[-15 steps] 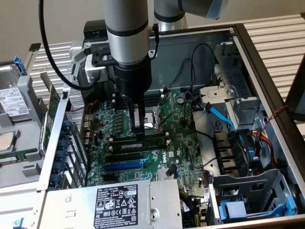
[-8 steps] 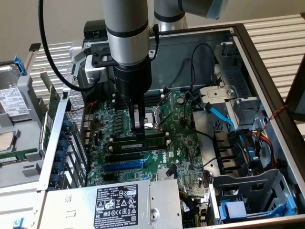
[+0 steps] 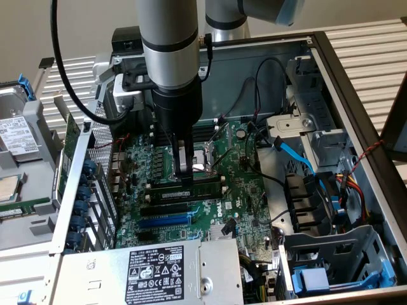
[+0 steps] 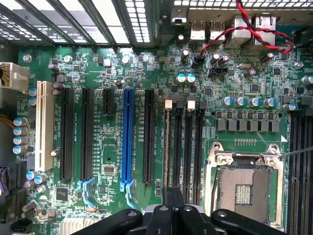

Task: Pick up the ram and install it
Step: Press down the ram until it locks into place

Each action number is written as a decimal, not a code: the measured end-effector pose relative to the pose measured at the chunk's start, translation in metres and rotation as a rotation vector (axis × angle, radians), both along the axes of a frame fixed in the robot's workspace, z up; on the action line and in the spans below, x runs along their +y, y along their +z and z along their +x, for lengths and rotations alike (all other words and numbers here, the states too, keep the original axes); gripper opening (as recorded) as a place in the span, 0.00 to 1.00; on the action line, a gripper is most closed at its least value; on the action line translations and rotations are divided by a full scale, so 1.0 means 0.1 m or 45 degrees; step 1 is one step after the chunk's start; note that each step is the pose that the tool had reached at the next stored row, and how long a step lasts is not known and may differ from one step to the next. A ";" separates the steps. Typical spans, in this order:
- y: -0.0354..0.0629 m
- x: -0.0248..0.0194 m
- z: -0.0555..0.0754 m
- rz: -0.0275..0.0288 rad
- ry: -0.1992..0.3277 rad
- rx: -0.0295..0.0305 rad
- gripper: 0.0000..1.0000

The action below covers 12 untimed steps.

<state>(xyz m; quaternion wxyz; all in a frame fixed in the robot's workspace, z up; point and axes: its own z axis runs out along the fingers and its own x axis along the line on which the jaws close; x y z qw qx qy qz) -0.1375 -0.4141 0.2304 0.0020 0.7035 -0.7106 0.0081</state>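
- Pincer [image 3: 184, 180] sits low over the motherboard [image 3: 241, 184], fingers closed together at the ram [image 3: 187, 189], which lies along the black memory slots [image 4: 183, 142] beside the CPU socket [image 4: 244, 188].
- Ram looks at or in its slot; whether it is fully seated, can't tell.
- Risk: tilted stick jams or bends if misaligned with the slot.
- Risk: fingers clip nearby capacitors [image 4: 249, 102].

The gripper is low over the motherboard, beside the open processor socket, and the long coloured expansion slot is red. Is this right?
Not quite. The long expansion slot is blue, not red, as the wrist view shows. The rest holds: the gripper is low over the motherboard, beside the open processor socket.
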 end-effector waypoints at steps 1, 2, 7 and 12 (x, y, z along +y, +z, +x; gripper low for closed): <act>0.000 -0.003 0.00 0.0011 0.000 0.0000 0.11; 0.000 -0.007 0.00 0.0025 0.000 0.0000 0.11; 0.000 -0.024 0.00 0.0144 0.000 0.0001 0.11; 0.000 -0.035 0.00 0.0229 0.000 0.0000 0.11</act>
